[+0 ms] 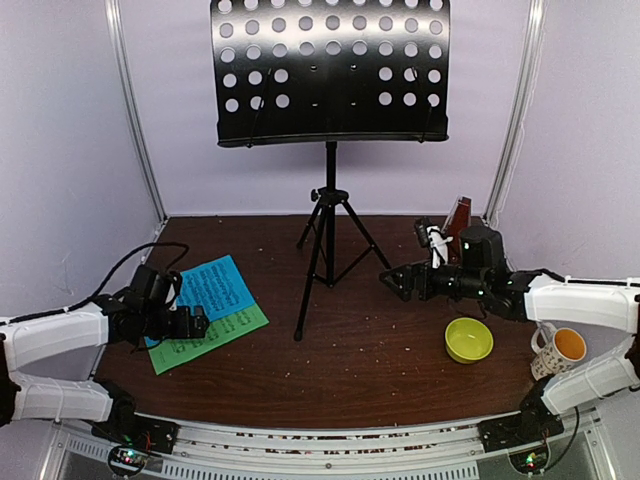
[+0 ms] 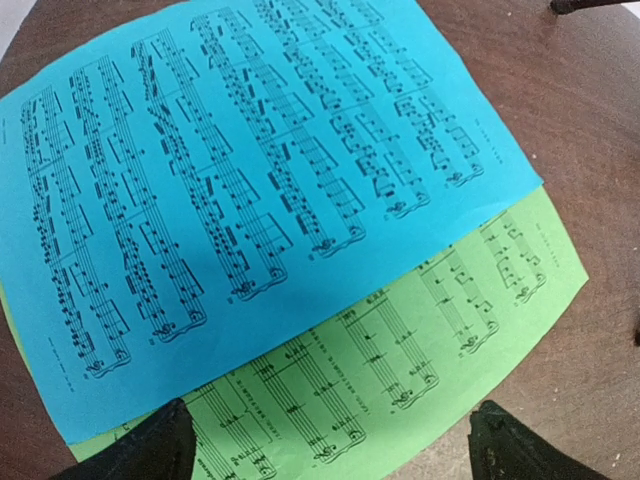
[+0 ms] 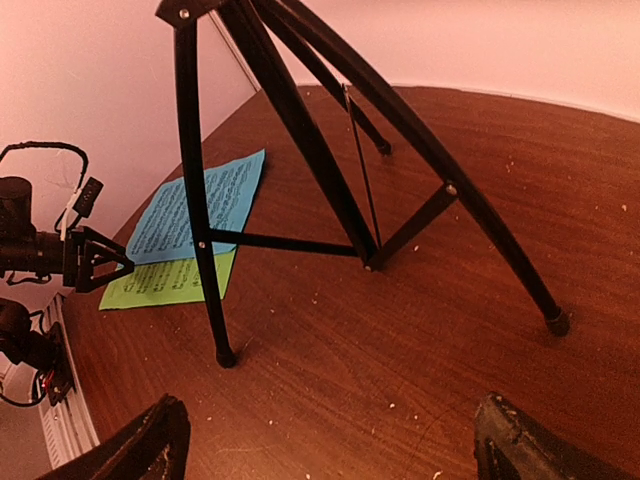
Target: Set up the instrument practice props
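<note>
**Top external view.** The tall black music stand (image 1: pixel 330 190) stands upright at the centre rear of the brown table (image 1: pixel 380 370). Its perforated desk (image 1: pixel 330 70) faces the arms. On the table's left side the blue sheet (image 1: pixel 213 286) lies overlapping the green sheet (image 1: pixel 240 328). The left gripper (image 1: pixel 190 323) hangs over their near edge. The right gripper (image 1: pixel 395 281) points leftward at the stand's tripod, near it but apart. Only this view shows the desk and the reddish-brown metronome (image 1: pixel 461 213), which stands at the rear right with its lower part hidden behind the right arm. It is also the only view of the yellow-green bowl (image 1: pixel 468 340) and the spotted mug (image 1: pixel 556 348) at the front right.

**Left wrist view.** The printed staves, mere texture from above, resolve here into rows of notation. The blue sheet covers most of the green one, which protrudes at the lower right. The left fingertips (image 2: pixel 150 450) stand spread wide and released, grasping nothing. Whether they touch the paper cannot be told.

**Right wrist view.** This view alone details the tripod's legs and cross-braces, with the visible feet planted on the wood. The right fingertips (image 3: pixel 150 440) are likewise parted and empty. At far left the left gripper appears side-on beside both sheets.
</note>
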